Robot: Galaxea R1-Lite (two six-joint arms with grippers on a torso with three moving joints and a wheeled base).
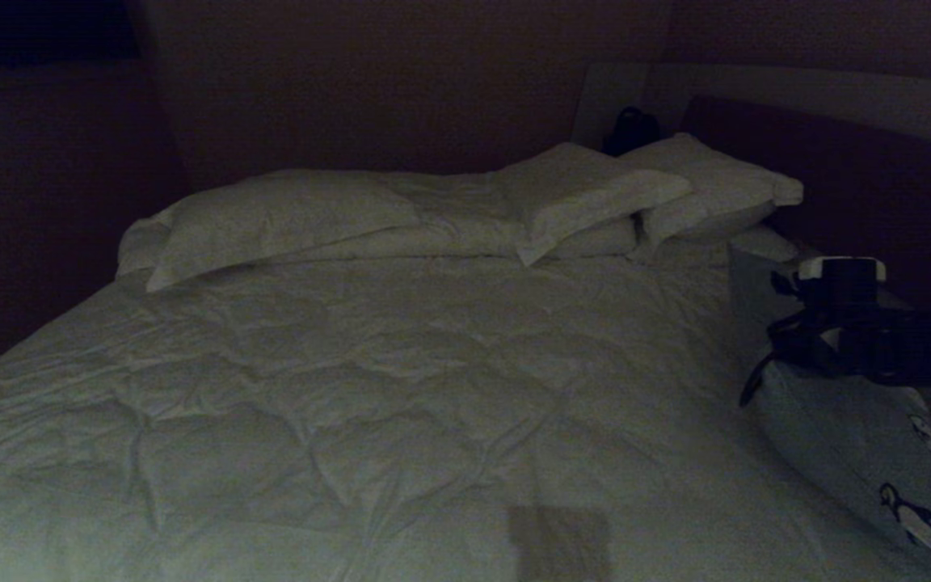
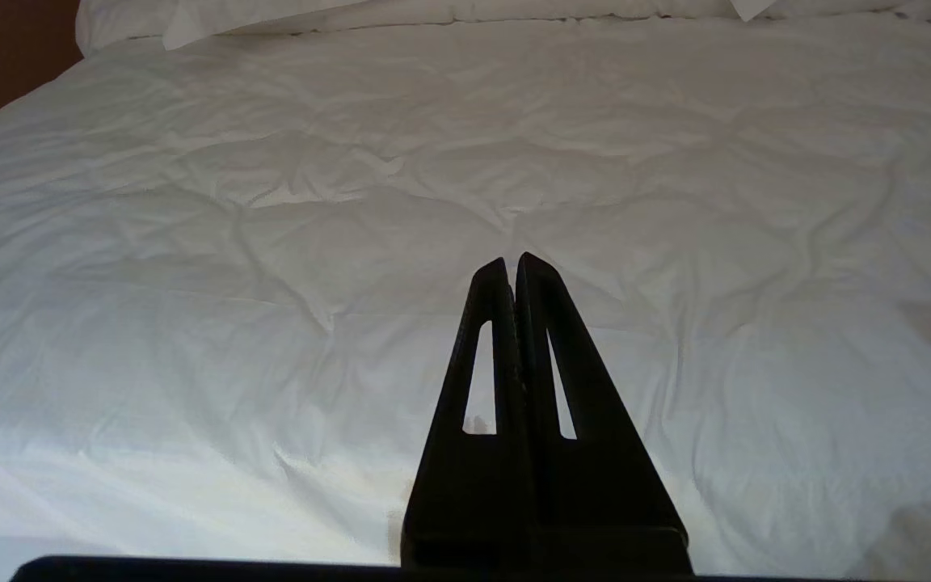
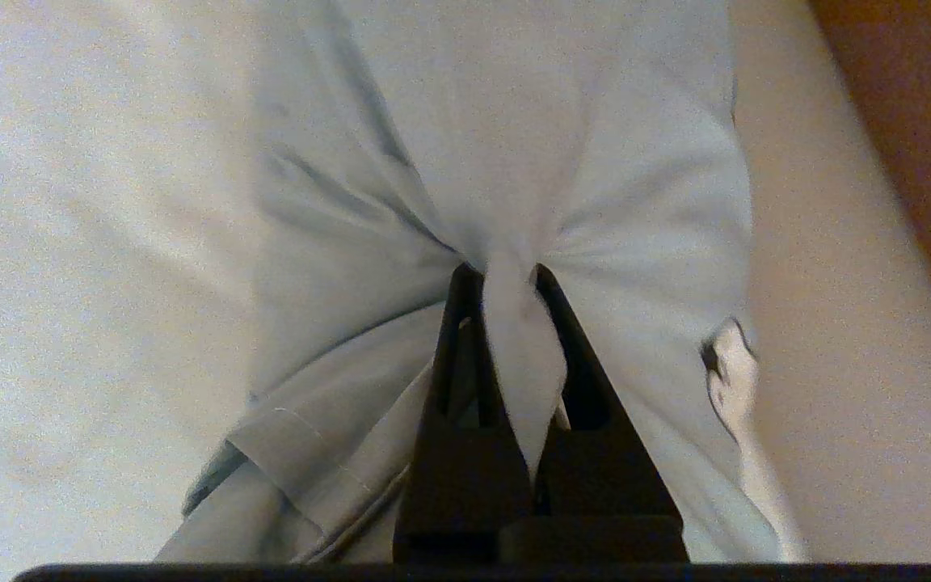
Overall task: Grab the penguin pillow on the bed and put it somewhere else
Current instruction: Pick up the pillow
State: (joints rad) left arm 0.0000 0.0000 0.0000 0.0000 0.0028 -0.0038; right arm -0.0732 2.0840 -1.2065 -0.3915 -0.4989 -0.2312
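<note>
right gripper [image 3: 499,279] pinching a fold of the penguin pillow [image 1: 853,436] at four o'clock on the bed [image 1: 368,380], left gripper [image 2: 511,267] closed and empty; next, lift and carry it clear.

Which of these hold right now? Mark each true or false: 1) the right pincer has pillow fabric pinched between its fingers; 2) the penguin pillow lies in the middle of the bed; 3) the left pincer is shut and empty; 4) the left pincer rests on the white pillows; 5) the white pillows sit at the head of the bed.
1) True: the right pincer is shut on a fold of the penguin pillow.
2) False: it is at the right edge of the bed, under the right arm.
3) True: the left pincer is shut, holding nothing.
4) False: it hangs over bare duvet, away from the white pillows.
5) True.
</note>
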